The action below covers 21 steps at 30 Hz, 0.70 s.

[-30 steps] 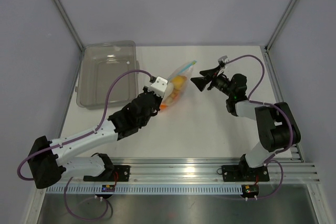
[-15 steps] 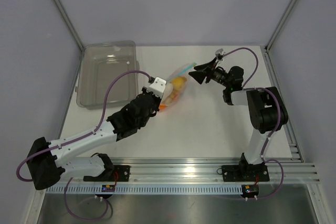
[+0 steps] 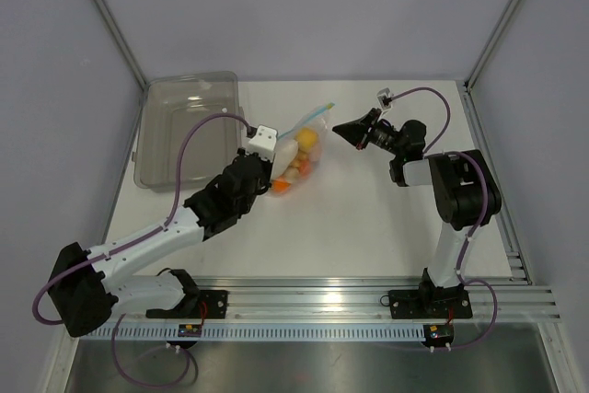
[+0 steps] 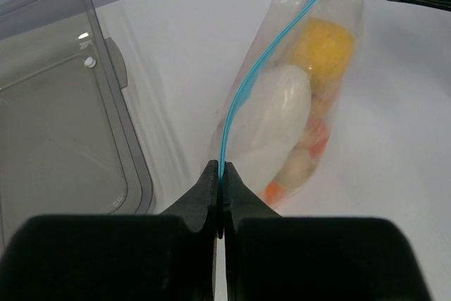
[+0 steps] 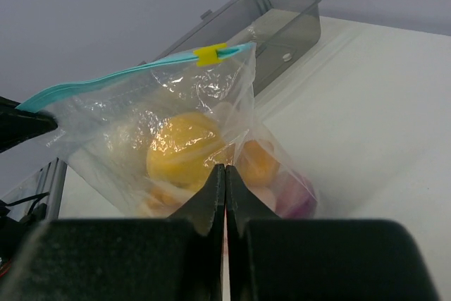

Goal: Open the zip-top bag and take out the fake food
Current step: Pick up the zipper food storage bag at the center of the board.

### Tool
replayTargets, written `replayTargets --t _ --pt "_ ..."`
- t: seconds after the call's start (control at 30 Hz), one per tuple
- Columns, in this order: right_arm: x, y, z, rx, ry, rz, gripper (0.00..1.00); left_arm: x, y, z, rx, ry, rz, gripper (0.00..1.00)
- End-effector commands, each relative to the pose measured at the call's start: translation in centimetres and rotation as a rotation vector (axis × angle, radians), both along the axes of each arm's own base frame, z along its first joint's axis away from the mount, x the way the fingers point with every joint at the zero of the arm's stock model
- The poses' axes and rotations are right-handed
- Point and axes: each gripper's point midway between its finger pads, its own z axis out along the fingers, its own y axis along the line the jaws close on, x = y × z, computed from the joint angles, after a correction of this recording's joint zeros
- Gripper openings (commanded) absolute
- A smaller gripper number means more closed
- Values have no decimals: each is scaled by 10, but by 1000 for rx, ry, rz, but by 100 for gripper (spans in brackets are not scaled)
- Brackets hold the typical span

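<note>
Left end effector (image 4: 222,170) tight on the zip-top bag's (image 4: 310,15) blue strip (image 4: 249,82); right end effector (image 5: 225,168) closed beside it, hold unclear.

At 6 o'clock the left gripper (image 4: 220,174) pinches the light blue zip strip (image 4: 264,58) of a clear crinkly plastic zip-top bag (image 4: 350,5) that stretches toward 1 o'clock. Inside are a round yellow toy food (image 4: 323,47) and a long white toy radish (image 4: 278,114). A smoky grey plastic tray (image 4: 56,103) sits at 10 o'clock.

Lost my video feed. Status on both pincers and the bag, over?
Left pincer shut on zip strip of zip-top bag. Right pincer shut at bag's side, grip unconfirmed. Zip looks closed, fake food inside. Nothing in the way; grey tray stands apart.
</note>
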Motion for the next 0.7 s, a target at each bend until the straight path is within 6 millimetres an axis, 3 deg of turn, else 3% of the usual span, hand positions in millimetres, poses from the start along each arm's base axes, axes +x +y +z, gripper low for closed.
replayTargets --t 0.0,0.1,0.13,0.17,0.2,0.23,0.43,0.67 --pt "-16 2 39 40 -142 20 0 7 5 17 -82 -14 48 0" --pt "-21 7 44 15 -163 9 0 9 13 16 -108 -6 65 0" --pt "-22 10 44 1 -154 8 34 8 11 20 -125 -25 41 0" --pt "-21 10 45 -15 -179 -3 47 3 2 21 -146 -27 -23 0" --pt "-19 9 47 -15 -186 -17 72 0 0 25 -161 -42 -46 0" --pt "-18 10 46 -13 -186 -19 80 -3 1 28 -171 -54 -59 0" --pt "0 13 44 -27 -194 -21 97 -3 -5 27 -164 -48 -89 0" --pt "21 21 44 -31 -202 11 98 -2 -6 27 -161 -44 -91 0"
